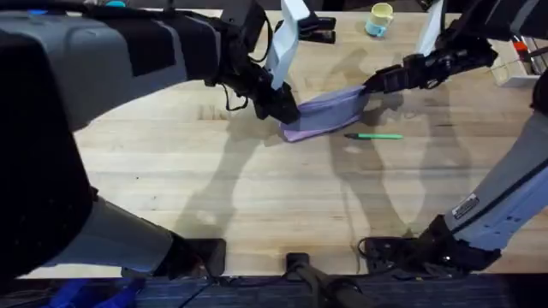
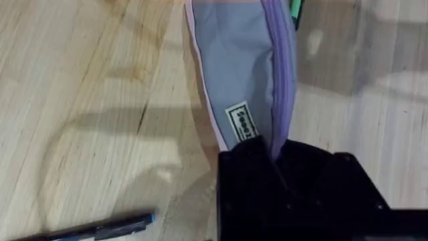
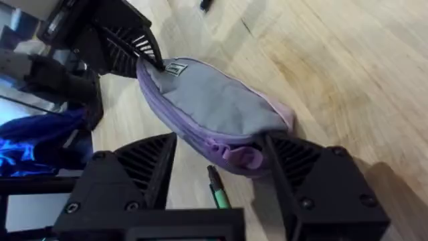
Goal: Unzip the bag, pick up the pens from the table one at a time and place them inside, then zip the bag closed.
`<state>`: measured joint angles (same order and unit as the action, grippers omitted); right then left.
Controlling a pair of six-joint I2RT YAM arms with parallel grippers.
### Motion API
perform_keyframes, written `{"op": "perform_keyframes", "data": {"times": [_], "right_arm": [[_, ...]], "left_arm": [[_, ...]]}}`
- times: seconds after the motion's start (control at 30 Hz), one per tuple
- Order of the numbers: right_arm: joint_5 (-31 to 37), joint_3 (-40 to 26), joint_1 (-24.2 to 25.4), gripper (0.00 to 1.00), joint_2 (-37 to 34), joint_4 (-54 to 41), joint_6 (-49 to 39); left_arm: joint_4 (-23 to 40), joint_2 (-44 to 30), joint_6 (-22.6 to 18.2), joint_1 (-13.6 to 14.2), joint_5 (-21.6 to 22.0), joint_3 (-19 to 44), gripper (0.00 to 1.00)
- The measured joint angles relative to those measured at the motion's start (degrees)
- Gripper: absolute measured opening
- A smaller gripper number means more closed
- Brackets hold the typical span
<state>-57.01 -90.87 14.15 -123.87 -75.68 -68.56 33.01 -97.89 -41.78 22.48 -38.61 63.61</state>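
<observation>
Left gripper (image 1: 287, 109) jaws clenched on one end of bag (image 1: 330, 113); right gripper (image 1: 374, 83) jaws spread around opposite end (zipper pull between them, contact unclear). Bag's long axis runs between the two grippers, zipper edge up. Green pen (image 1: 374, 135) lies just beside bag, near side, roughly parallel. Dark pen (image 2: 93, 229) beyond left gripper's end. Both arms reach in over light tabletop (image 1: 257, 197). Mug (image 1: 379, 19) well behind bag.

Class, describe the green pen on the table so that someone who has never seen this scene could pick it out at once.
Start at the wooden table and find the lavender bag held between the two grippers near its middle. Just in front of the bag, on the side nearer the arms' bases, lies the green pen, flat on the wood. It is slim, bright green and dark-tipped.
</observation>
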Motion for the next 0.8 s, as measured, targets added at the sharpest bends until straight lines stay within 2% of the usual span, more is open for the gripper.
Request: {"op": "perform_keyframes", "data": {"times": [0.4, 0.47, 0.53, 0.57, 0.8], "right_arm": [[-0.01, 0.00, 1.47, 0.713, 0.00, -0.69, 0.02], [0.00, 0.00, 2.08, 0.619, 0.00, -1.07, 0.02], [-0.01, 0.00, 2.71, 0.424, 0.01, -1.30, 0.01], [-0.04, -0.09, 3.50, 0.037, 0.00, -1.75, 0.42], [0.07, -0.65, 3.34, 0.031, 0.02, -2.90, 0.44]], "left_arm": [[0.02, 0.00, 0.00, 0.00, 0.00, -0.01, 0.043], [0.02, 0.00, 0.00, 0.00, 0.00, 0.00, 0.043], [0.04, 0.00, 0.00, 0.00, -0.02, -0.01, 0.044], [0.07, 0.00, 0.00, 0.00, 0.00, 0.00, 0.047], [0.11, 0.00, -0.02, 0.00, 0.00, -0.01, 0.047]]}}
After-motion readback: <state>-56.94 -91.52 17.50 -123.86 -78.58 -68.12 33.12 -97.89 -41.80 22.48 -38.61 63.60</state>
